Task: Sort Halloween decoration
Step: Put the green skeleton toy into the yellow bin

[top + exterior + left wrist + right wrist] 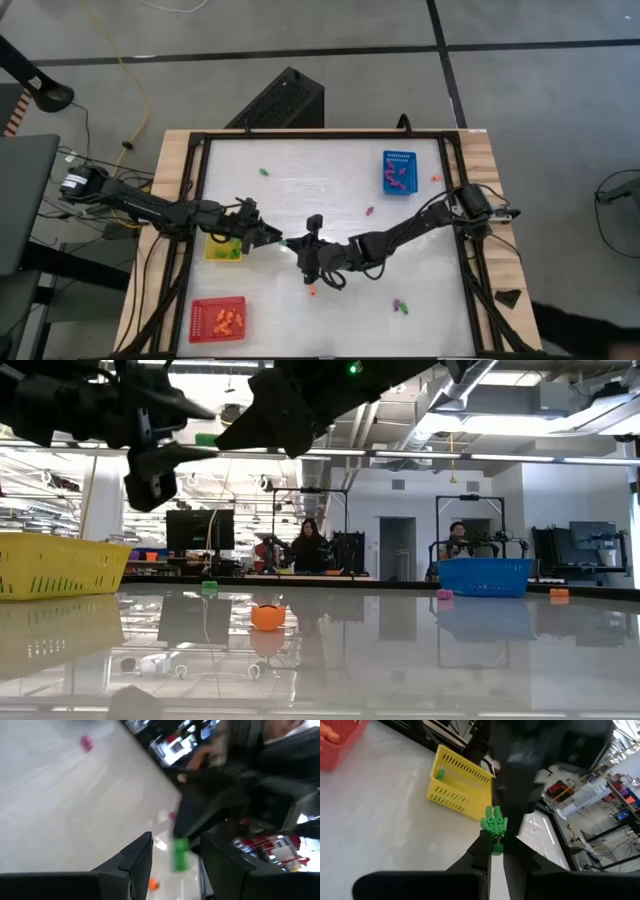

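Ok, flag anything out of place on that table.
Several small decoration pieces lie loose on the table outside any tray: an orange piece below the grippers, a purple one mid-table, a green one near the far edge. The right gripper holds a green piece.

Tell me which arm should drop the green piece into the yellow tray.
Left, probably. The right gripper is shut on the green piece at mid-table, and the left gripper, open, faces it there, seemingly for a handover. The yellow tray sits right by the left gripper, so its reach is shorter.
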Robot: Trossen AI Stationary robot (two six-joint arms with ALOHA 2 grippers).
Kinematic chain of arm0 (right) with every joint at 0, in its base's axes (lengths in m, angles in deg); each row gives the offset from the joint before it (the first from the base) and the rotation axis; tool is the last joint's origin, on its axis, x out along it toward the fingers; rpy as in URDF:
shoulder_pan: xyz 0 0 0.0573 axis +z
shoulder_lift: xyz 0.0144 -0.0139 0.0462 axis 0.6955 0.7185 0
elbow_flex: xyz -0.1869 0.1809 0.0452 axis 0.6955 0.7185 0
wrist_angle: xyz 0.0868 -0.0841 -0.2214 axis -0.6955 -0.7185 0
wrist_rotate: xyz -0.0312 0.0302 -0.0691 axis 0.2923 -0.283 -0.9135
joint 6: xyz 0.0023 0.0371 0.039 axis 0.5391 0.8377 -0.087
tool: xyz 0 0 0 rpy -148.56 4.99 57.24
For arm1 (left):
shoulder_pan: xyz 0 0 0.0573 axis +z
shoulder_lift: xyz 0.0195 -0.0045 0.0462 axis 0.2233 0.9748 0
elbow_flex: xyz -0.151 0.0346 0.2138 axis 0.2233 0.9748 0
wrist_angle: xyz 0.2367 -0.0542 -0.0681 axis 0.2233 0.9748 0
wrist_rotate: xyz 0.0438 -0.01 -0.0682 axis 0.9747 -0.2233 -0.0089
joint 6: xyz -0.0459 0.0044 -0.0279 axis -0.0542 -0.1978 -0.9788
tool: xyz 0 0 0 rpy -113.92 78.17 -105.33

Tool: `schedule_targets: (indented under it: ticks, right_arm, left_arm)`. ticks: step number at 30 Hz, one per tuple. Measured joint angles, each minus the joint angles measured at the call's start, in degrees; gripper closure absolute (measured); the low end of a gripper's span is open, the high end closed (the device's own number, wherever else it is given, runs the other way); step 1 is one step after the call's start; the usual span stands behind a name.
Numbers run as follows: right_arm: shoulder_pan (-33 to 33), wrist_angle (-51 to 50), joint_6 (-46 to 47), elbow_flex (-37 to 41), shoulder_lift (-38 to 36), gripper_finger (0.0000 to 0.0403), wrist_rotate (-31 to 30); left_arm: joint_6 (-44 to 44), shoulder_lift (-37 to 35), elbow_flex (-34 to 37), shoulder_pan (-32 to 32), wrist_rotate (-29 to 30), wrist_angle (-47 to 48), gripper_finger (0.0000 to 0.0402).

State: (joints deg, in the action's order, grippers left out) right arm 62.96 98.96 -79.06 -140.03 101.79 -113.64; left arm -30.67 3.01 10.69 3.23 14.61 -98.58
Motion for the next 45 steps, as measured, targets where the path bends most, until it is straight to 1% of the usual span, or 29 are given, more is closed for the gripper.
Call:
schedule_targets:
  ticks: [6,18,26,30,37,40,42,45]
  right_arm:
    - [-0.4,0.7,-1.9,0.0,0.0,0.0344,0.0]
    - [-2.9,2.4,-1.9,0.0,0.0,0.0344,0.0]
    - [-2.9,2.4,-1.8,0.0,0.0,0.0344,0.1]
    - [-2.9,2.4,-1.8,0.0,0.0,0.0344,0.1]
    - [-2.9,2.5,-1.8,0.0,0.0,0.0343,0.1]
    - [-2.9,2.3,-1.8,0.0,0.0,0.0336,0.1]
    - [-2.8,2.3,-1.8,0.0,0.0,0.0328,0.1]
    - [-2.7,2.4,-1.9,0.0,0.0,0.031,0.2]
  left_arm:
    - [0.4,0.2,-0.1,0.0,0.0,-1.1,0.0246]
    - [1.3,0.3,-0.1,0.0,-0.5,-0.8,0.0246]
    - [2.4,0.3,-0.1,0.0,0.0,-0.8,0.0248]
    - [3.0,0.3,-0.1,0.0,0.0,-0.7,0.0275]
    - [4.0,0.3,-0.1,0.0,1.0,-0.5,0.0359]
    - [4.4,0.3,0.0,0.0,1.1,-0.5,0.0387]
    - [4.4,0.3,0.0,0.0,1.1,-0.5,0.0391]
    - [4.5,0.3,0.0,0.0,1.1,-0.4,0.0385]
